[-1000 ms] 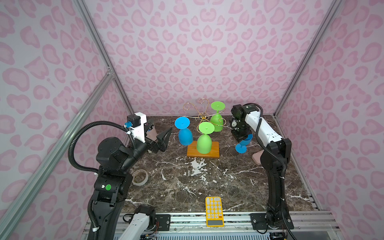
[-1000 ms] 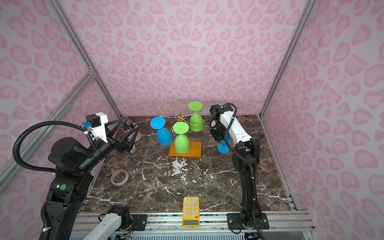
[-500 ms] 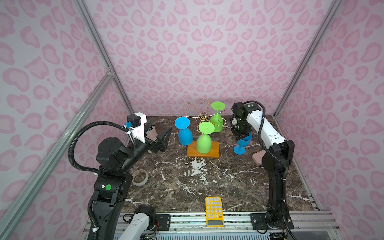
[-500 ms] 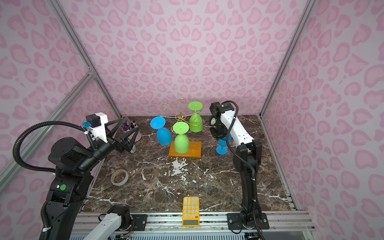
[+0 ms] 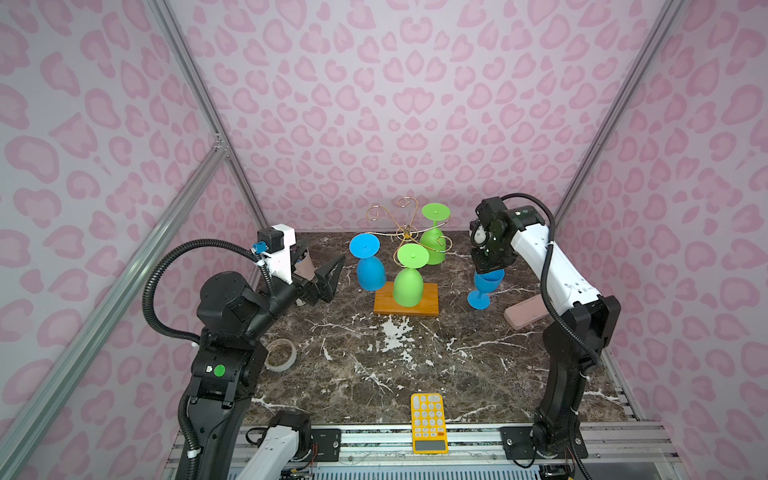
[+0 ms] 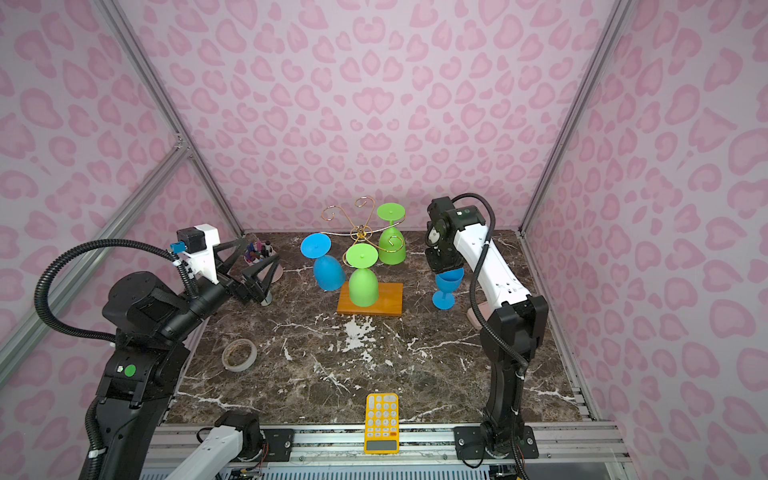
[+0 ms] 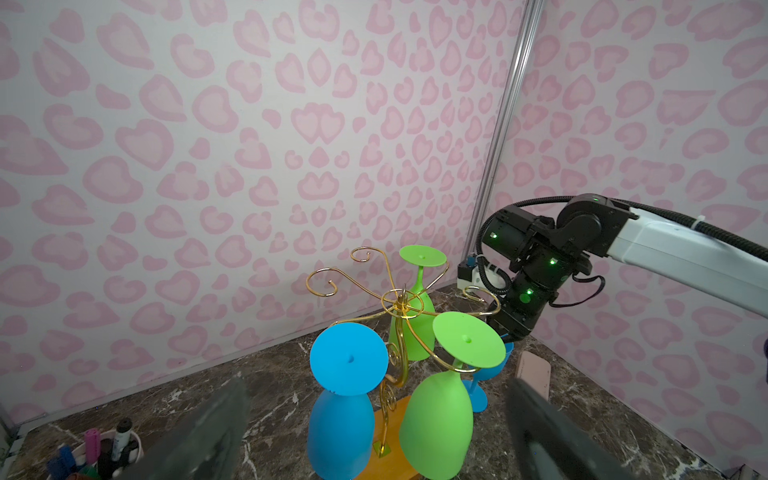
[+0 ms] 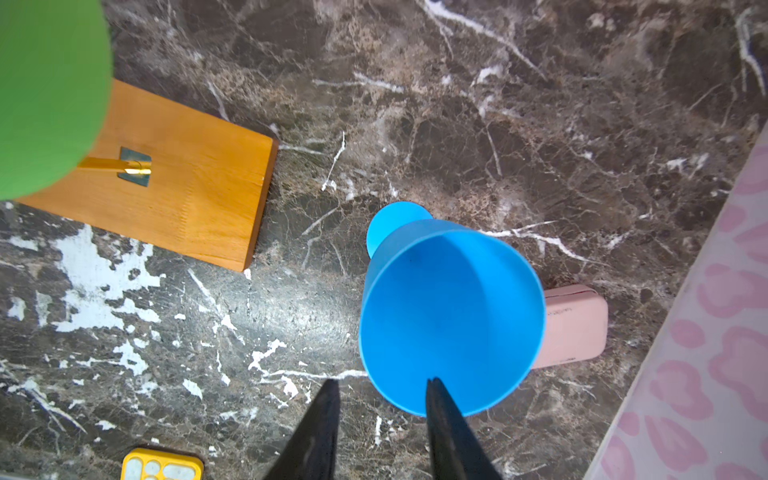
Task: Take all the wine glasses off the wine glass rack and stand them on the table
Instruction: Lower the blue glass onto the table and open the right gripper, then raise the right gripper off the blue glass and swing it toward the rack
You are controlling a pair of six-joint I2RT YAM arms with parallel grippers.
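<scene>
Blue glass [image 8: 451, 316] is standing upright directly beneath the right tool [image 8: 381, 384], whose parted jaws are straddling its rim.

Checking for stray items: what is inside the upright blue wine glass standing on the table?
The blue wine glass bowl looks empty; only one finger of the right end effector dips inside the rim. That finger covers a small patch of inner wall.

blue wine glasses [image 5: 371, 272] [image 5: 488, 281]: 2 | green wine glasses [image 5: 408, 286] [image 5: 432, 246]: 2 | rack [image 5: 428, 305]: 1 | calculator [image 5: 429, 419]: 1
</scene>
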